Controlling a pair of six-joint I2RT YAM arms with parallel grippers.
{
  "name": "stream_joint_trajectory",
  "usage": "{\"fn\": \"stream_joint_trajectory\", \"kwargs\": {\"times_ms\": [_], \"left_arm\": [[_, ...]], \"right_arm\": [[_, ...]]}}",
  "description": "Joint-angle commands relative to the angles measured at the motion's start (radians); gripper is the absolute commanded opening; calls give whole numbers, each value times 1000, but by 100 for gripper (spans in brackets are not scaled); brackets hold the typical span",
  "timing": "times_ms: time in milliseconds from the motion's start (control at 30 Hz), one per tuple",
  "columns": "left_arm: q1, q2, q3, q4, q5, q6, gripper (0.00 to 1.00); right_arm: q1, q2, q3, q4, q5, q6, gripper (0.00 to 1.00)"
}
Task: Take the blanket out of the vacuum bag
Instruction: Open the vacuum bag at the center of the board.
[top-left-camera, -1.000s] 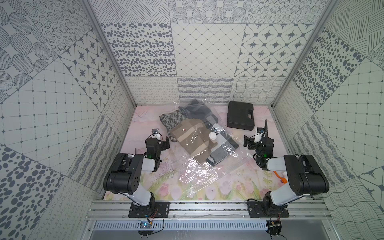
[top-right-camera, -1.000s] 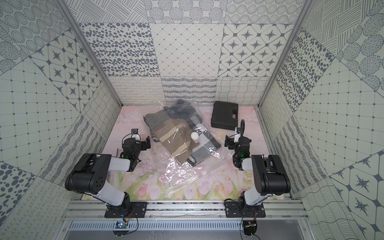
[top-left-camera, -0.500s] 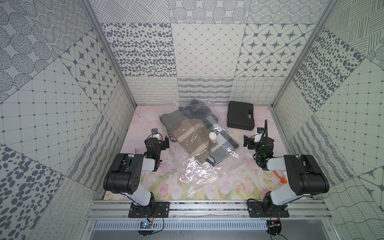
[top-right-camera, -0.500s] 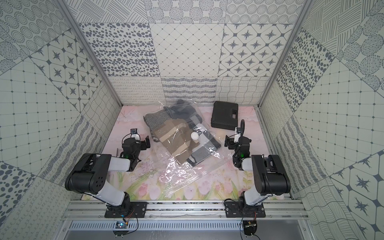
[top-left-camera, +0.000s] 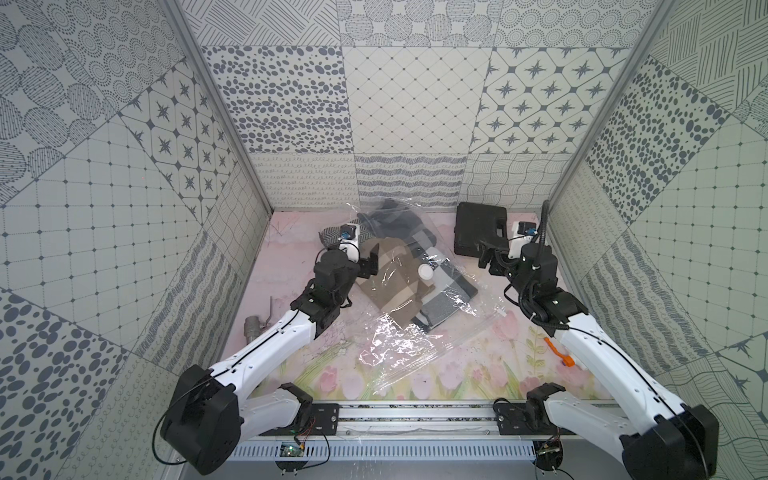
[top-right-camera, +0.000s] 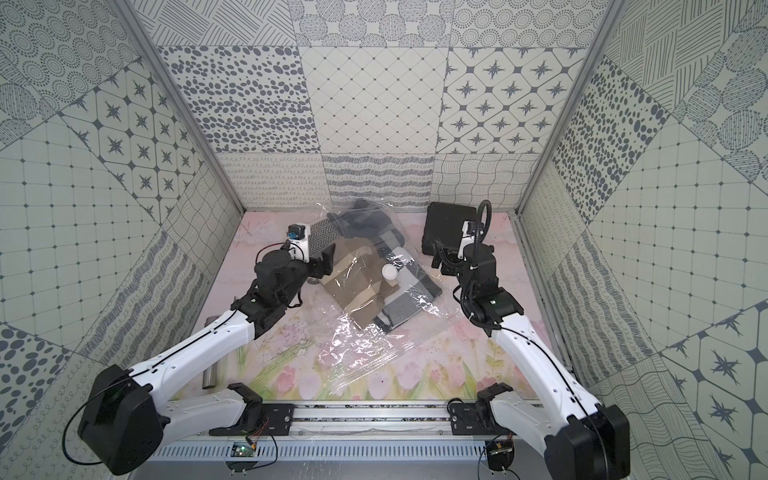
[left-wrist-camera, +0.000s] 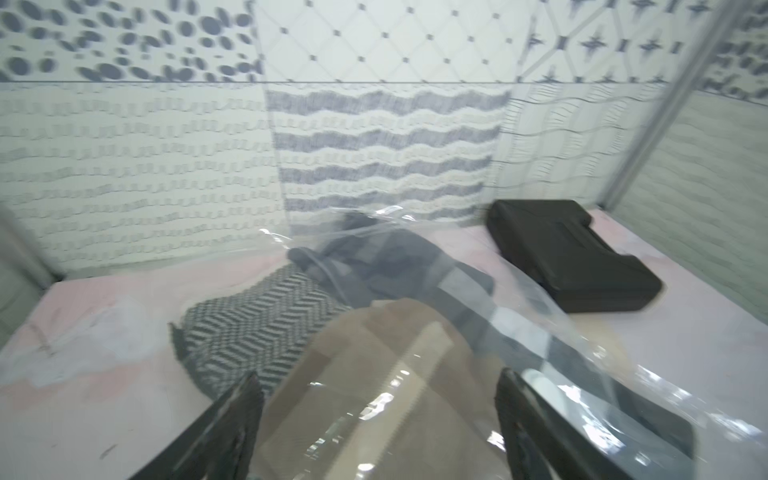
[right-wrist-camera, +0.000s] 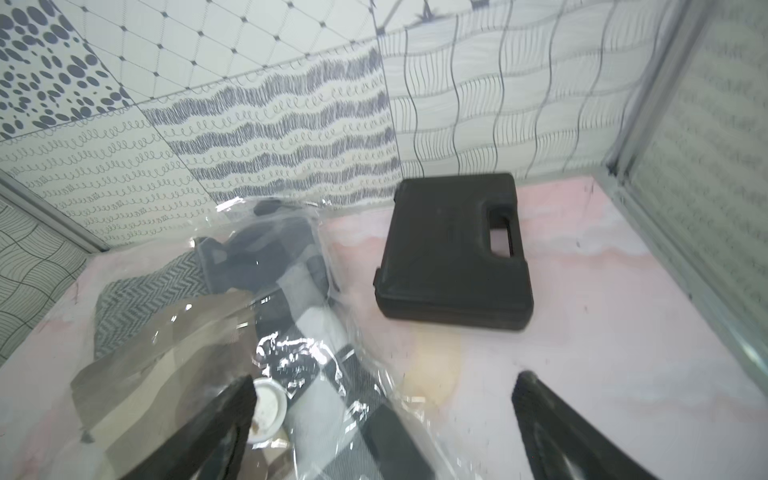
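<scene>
Left hand (top-left-camera: 370, 262), folded back near the rail a second ago, now hangs over the tan end of the blanket (top-left-camera: 395, 286). Its jaws are spread wide to either side of the cloth in the left wrist view. Right hand (top-left-camera: 486, 255) is out too, jaws equally wide and empty, hovering by the edge of the vacuum bag (top-left-camera: 399, 345), between the white valve cap (top-left-camera: 425, 272) and the black case (top-left-camera: 478, 228). We read this as the reach ending and the first grasp about to start; nothing is pinched yet. The blanket is where it was, inside the bag. The bag lies slantwise across the middle of the worktop (top-left-camera: 291, 257), with the valve cap on top and the zip-seal edge (top-left-camera: 449, 348) turned toward the rail.

Much remains unclear. We cannot tell whether the zip-seal edge is open or pressed shut, since glare breaks up the plastic there. Motion smears the left wrist view, so we cannot say whether the left fingertips (left-wrist-camera: 243, 403) touch the plastic or float above it. In both top views the wrist hides one left finger. A herringbone cloth (left-wrist-camera: 257, 328) lies at the bag's far corner; whether it sits inside, under or beside the plastic we cannot make out.
</scene>
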Motion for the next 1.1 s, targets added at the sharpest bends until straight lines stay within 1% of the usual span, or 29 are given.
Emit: {"fn": "stream_joint_trajectory", "kwargs": {"times_ms": [0,33,100,133,200,300,367,433,500,600,733,900,1067], "left_arm": [[-391,38,87,-540,-228,67,87],[-490,75,103,-603,-351,82,87],[-622,158,123,-701,-498,57,88],[-675,208,121,-715,-559,44,88],[-754,321,126,-714,-640,33,89],[-821,526,215,-789,-779,-10,90],[-843,627,283,-837,-788,-23,89],[-877,682,335,-854,-787,-23,89],[-901,687,363,-861,-739,-30,89],[-931,679,366,-867,-701,-63,90],[-940,697,370,-918,-690,-112,90],[-938,714,377,-881,-700,-81,91],[-927,737,390,-810,-682,-59,91]], "right_arm": [[57,-110,-100,-287,100,241,99],[60,-144,-108,-328,123,253,99],[60,-196,-117,-372,177,268,99],[59,-216,-125,-377,201,269,99],[48,-224,-131,-391,205,287,99],[29,-205,-133,-391,109,296,99],[29,-200,-142,-402,85,302,99],[24,-220,-160,-416,94,300,99],[7,-249,-178,-421,100,288,99],[-42,-292,-202,-419,69,267,99],[-109,-320,-239,-401,-3,250,99],[-139,-311,-285,-346,-57,247,99],[-143,-269,-279,-317,-84,238,99]]}}
